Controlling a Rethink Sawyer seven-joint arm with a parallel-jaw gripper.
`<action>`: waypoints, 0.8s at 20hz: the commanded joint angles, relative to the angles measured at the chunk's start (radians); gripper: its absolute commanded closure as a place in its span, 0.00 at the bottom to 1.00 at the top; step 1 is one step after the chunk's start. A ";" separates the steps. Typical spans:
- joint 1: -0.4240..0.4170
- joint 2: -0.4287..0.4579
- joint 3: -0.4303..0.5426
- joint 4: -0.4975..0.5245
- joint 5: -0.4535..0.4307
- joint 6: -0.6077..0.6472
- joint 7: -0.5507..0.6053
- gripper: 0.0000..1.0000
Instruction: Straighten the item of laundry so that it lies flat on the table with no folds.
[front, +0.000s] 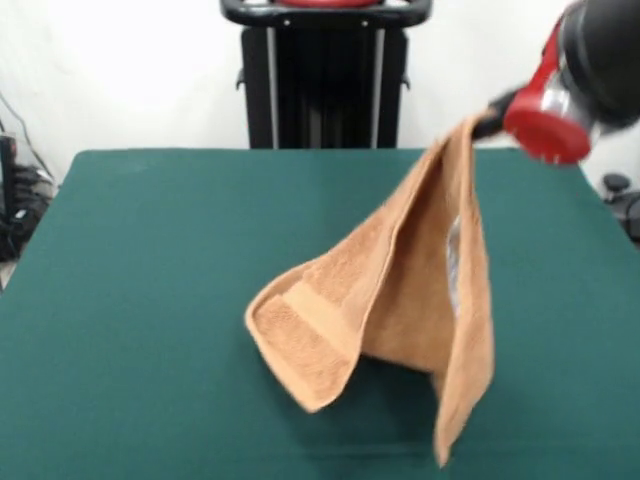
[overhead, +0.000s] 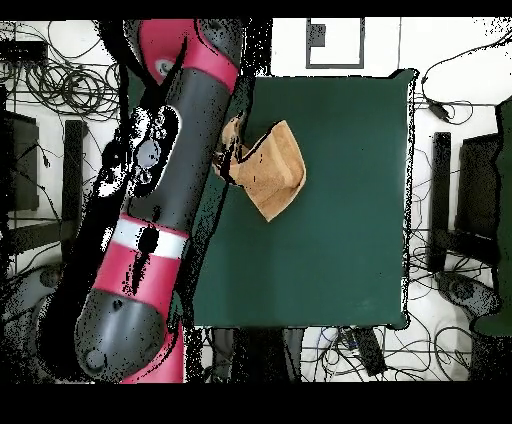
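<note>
The orange-tan towel (front: 400, 300) hangs from one raised corner, folded over itself in loose drapes. Its lower part, with a woven band stripe, rests on the dark green table (front: 150, 300) near the front middle. My gripper (front: 487, 122) is at the upper right, above the table's near half, right of the middle, and is shut on the towel's top corner. In the overhead view the towel (overhead: 272, 172) is partly spread near the table's (overhead: 340, 230) middle, toward the top edge. There the red and black arm (overhead: 165, 170) covers the gripper and the table's left edge.
The black robot pedestal (front: 325, 80) stands behind the table's far edge. Cables and black stands (overhead: 440, 190) surround the table in the overhead view. A dark object (front: 620, 190) sits off the table's right edge.
</note>
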 joint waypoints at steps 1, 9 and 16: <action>0.210 -0.242 0.146 0.296 -0.327 -0.046 -0.287 1.00; 0.366 -0.554 0.438 0.649 -0.445 -0.310 -0.516 1.00; 0.398 -0.876 0.697 1.062 -0.401 -0.804 -0.833 1.00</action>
